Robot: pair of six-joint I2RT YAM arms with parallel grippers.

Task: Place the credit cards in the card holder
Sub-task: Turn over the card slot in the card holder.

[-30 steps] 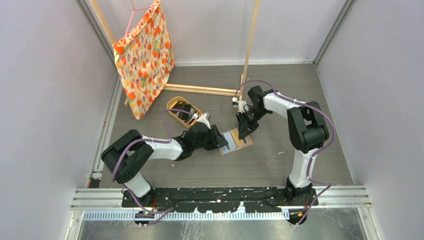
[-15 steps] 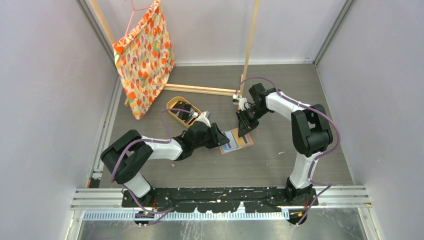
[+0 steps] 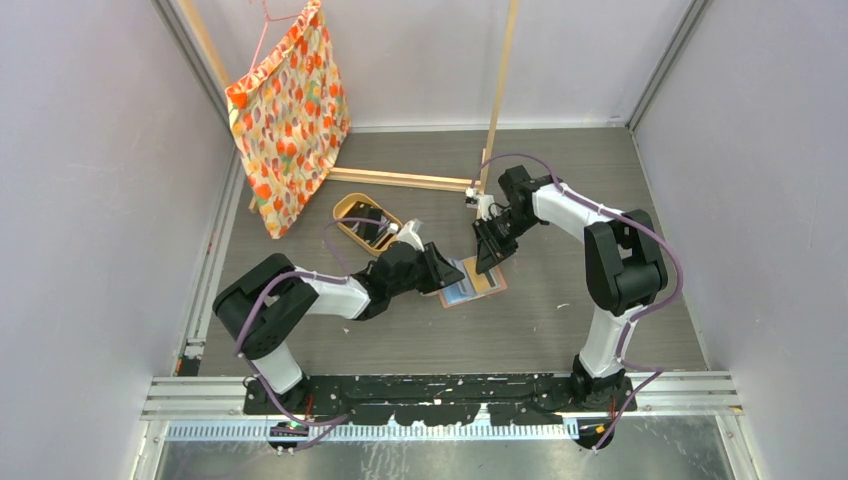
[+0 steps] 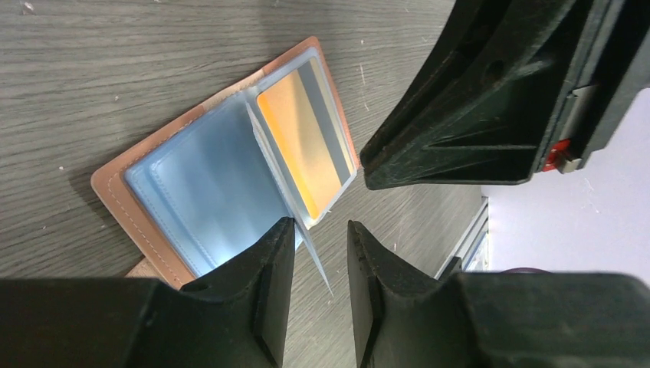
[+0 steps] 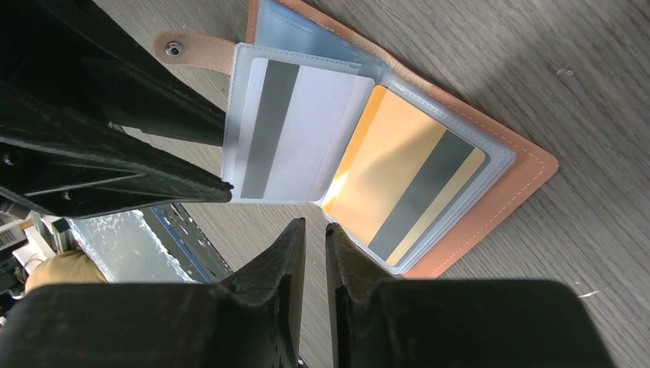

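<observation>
Salmon leather card holder [image 4: 192, 184] lies open; my left pincer [image 4: 320, 226], narrow, straddles its clear leaf [image 4: 280, 184]; my right pincer [image 5: 315, 226], a slit apart, sits at its edge.

I saw the card holder [image 3: 472, 283] on the table [image 3: 560, 190] between left gripper [image 3: 446, 272] and right gripper [image 3: 488, 261], tray [image 3: 347, 202] behind it leftward.

Card holder [image 5: 529, 165] looks like smooth salmon-brown leather with a stitched edge and a tiny metal snap [image 5: 175, 49]. The pockets [image 5: 239, 115] inside are clear glossy plastic over a shiny orange card [image 5: 391, 153] and a flatter-looking white card [image 5: 322, 123]. Table [image 5: 475, 46] is matt grey wood-grain, the fingers [image 4: 264, 299] of the left gripper [image 4: 320, 225] are grainy matt black plastic, and at the far left there's a printed cloth bag [image 3: 290, 120] plus bare light wooden poles [image 3: 502, 80].
</observation>
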